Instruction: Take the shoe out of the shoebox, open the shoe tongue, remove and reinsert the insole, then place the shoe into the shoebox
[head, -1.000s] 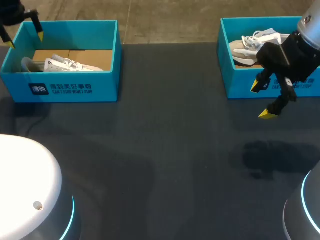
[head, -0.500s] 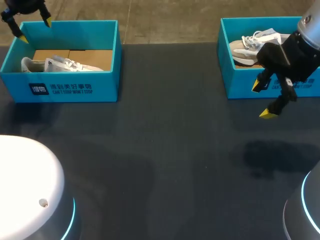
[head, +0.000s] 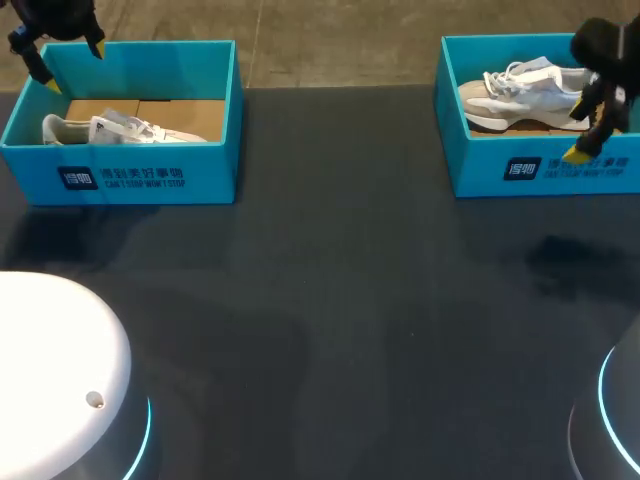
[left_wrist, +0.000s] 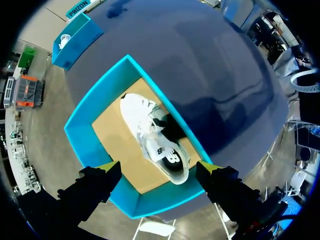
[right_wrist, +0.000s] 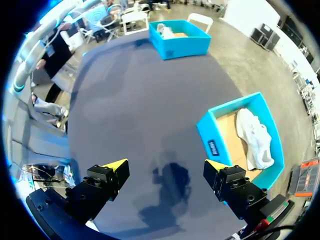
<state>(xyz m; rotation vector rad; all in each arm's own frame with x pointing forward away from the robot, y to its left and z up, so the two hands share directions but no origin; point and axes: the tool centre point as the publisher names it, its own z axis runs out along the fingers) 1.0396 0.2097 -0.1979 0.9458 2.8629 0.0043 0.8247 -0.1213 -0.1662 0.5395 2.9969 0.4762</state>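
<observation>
where the worktop (head: 330, 300) comes nearest, the pale rounded bases of the two arms sit at its near-left corner (head: 55, 370) and near-right corner (head: 615, 410), each edged with a thin ring of blue light.

further back, close to the right edge, the right gripper (head: 580, 132) hangs in the air on the near side of the right shoebox (head: 480, 170). its yellow-tipped fingers are spread wide with nothing between them. from its own wrist view the dark worktop lies beneath it, with the box ahead and off to one side.

both teal boxes stand along the far edge, well apart, one towards each far corner. the right shoe (head: 520, 90), white with pale laces, lies lengthwise inside the right shoebox. the left shoe (head: 120, 130), also white, lies on the brown cardboard floor of the left shoebox (head: 150, 178), close against its near wall.

farthest back, the left gripper (head: 70, 62) hangs over the far-left corner of the left shoebox. its fingers are parted too, gripping nothing. its wrist view looks straight down into the box at the shoe, well below the tips.
</observation>
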